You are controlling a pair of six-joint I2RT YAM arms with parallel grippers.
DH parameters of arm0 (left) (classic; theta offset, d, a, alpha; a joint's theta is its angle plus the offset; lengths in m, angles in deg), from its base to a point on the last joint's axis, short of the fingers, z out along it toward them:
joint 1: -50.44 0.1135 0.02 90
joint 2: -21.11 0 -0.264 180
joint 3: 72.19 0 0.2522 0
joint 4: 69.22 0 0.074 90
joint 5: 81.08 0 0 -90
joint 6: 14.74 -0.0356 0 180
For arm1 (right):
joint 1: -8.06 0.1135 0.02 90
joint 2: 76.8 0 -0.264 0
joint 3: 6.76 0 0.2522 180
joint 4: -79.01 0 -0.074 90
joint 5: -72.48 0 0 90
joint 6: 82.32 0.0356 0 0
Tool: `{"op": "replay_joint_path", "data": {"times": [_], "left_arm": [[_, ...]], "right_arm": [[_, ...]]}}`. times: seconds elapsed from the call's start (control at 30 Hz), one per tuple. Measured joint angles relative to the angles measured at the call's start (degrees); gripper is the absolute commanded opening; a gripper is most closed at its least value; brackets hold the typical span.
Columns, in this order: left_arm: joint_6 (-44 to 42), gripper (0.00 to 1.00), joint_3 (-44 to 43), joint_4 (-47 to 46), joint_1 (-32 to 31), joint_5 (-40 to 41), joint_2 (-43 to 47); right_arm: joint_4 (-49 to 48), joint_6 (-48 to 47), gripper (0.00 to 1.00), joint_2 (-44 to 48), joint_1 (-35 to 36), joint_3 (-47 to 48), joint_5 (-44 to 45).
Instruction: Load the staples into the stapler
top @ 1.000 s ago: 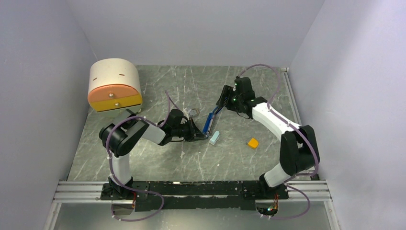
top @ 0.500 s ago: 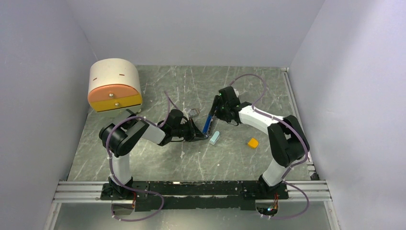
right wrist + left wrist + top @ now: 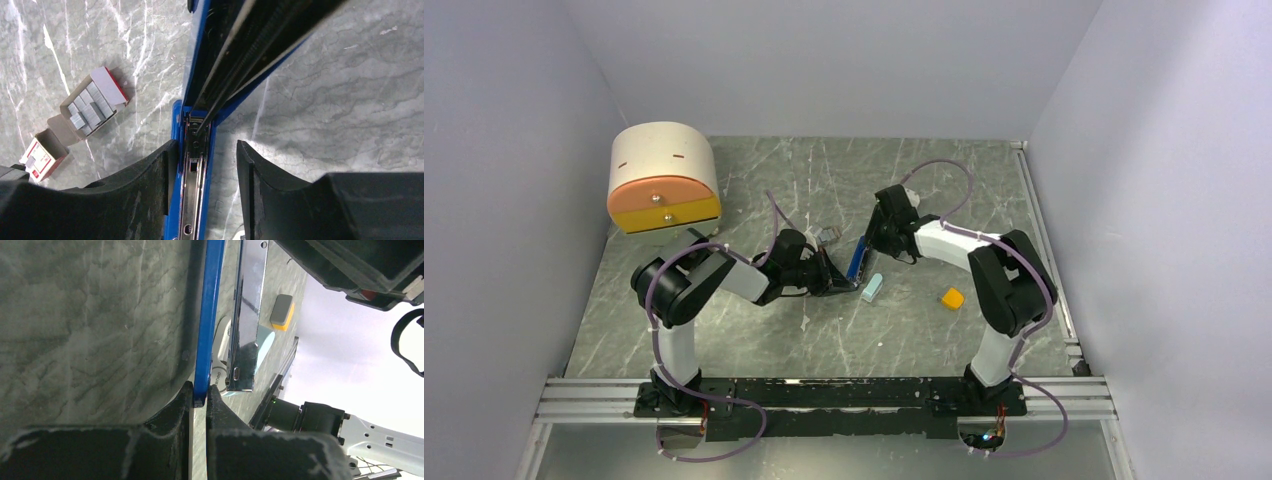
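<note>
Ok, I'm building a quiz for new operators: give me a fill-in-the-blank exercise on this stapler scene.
1. The left gripper is shut on the ___ base of the stapler.
2. The right gripper is ___, one finger on each side of the stapler.
3. The staples lie in a small cardboard ___.
4. Right of the pale-blue piece lies an ___ block.
Missing words: blue; open; box; orange.

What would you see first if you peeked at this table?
In the middle of the table, the left gripper pinches the base of the blue stapler, while the right gripper straddles its opened metal channel. A big cream-and-orange drawer box sits at the back left.
</note>
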Motion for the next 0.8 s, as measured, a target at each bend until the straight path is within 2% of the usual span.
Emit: {"op": "replay_joint_path", "data": {"times": [0.13, 0.23, 0.47, 0.8], "left_arm": [[0.1, 0.08, 0.1, -0.1, 0.0, 0.0, 0.0], [0.1, 0.15, 0.1, -0.1, 0.0, 0.0, 0.0], [0.4, 0.31, 0.6, 1.1, 0.0, 0.4, 0.0], [-0.6, 0.42, 1.8, 4.6, 0.0, 1.4, 3.6]], "right_arm": [[-0.6, 0.1, 0.35, -1.1, 0.0, 0.6, -0.3], [-1.0, 0.1, 0.27, -1.6, 0.2, 1.2, -0.3], [0.7, 0.1, 0.24, -2.4, 0.8, 2.8, 2.1], [7.7, -5.0, 0.24, -5.2, 0.2, 9.6, 12.8]]}}
